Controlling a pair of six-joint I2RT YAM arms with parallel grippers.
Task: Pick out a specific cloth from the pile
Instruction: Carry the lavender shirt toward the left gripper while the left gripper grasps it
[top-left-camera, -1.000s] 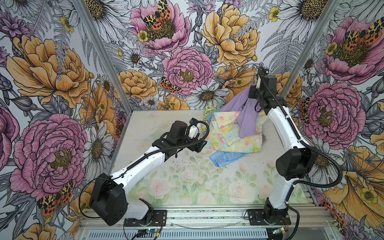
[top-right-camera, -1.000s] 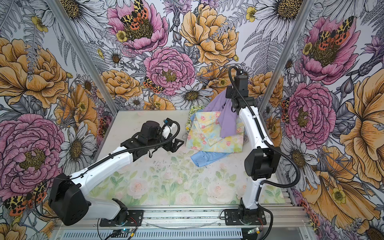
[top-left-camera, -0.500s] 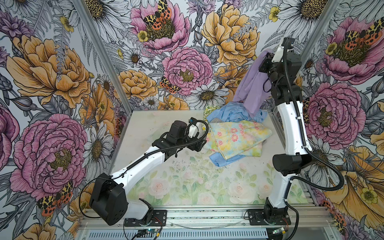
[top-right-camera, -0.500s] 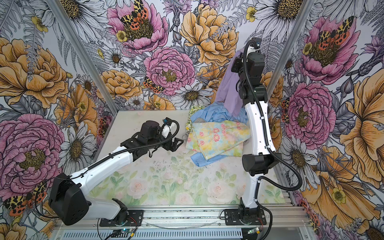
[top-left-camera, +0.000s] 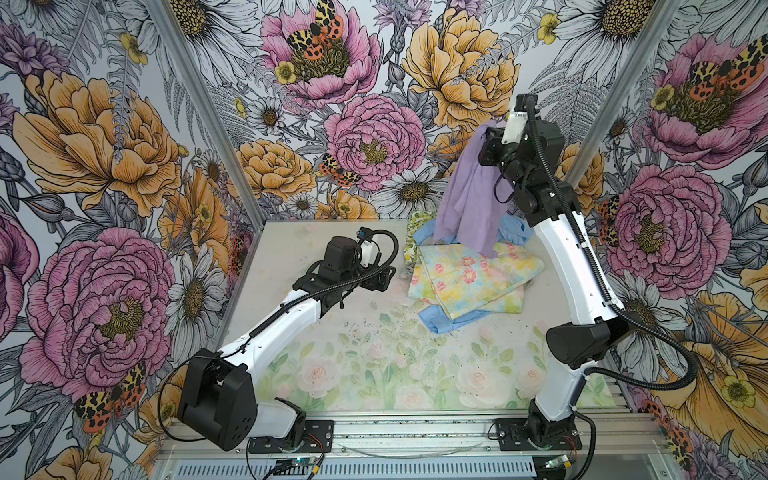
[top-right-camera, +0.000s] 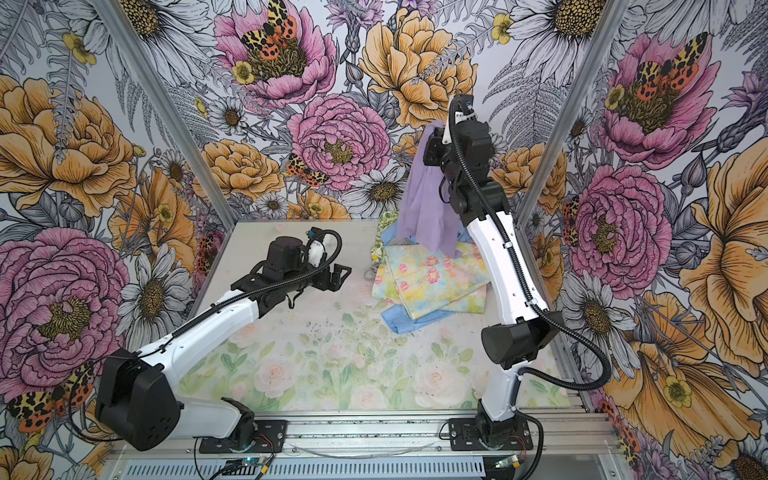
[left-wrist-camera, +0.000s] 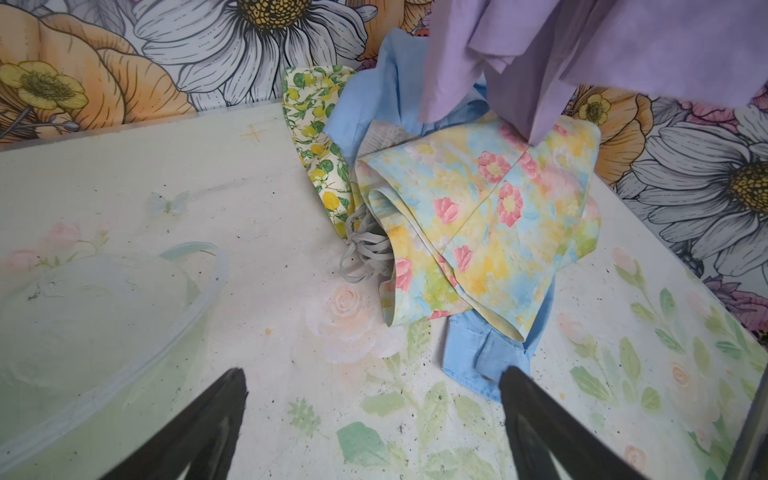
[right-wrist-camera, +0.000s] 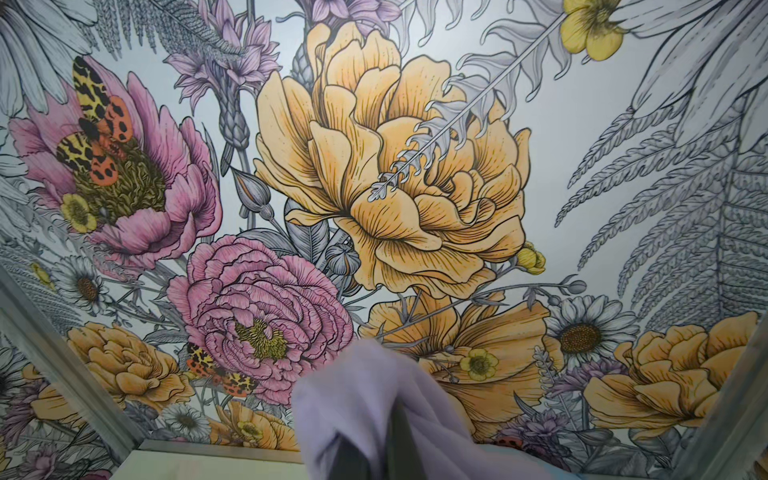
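We see the right end effector (top-left-camera: 487, 140) high above the surface (top-left-camera: 353, 357), clamped shut on the top of the lilac cloth (top-left-camera: 467, 203). The cloth hangs in a long drape, its lower edge at or just above the pile (top-left-camera: 465, 282) — lifted, we judge, so it peels clear. The left end effector (top-left-camera: 385, 275) hovers beside the pile, spread wide and empty.

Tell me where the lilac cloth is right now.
In both top views the lilac cloth hangs from the shut right pincer at the back right, above the pile of other cloths.
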